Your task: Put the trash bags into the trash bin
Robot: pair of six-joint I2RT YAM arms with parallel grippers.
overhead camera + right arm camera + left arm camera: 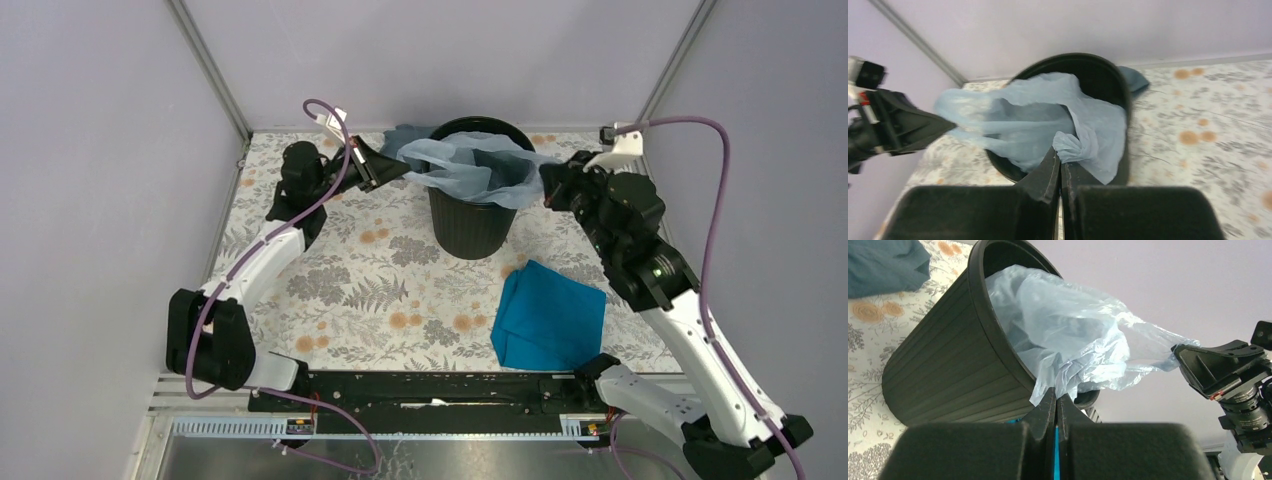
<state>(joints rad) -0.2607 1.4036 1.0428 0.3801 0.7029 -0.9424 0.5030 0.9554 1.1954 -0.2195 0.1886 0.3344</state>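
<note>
Perhaps halfway: trash bag (468, 165) in bin (470, 230)

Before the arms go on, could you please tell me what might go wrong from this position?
The trash bag is stretched between the shut left gripper and right gripper; the thin film could tear or slip free. Pulling sideways might also tip the trash bin.

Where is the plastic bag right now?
Top view: the bag drapes over the mouth of the bin, far centre of the table, pinched between the left gripper and right gripper.
</note>
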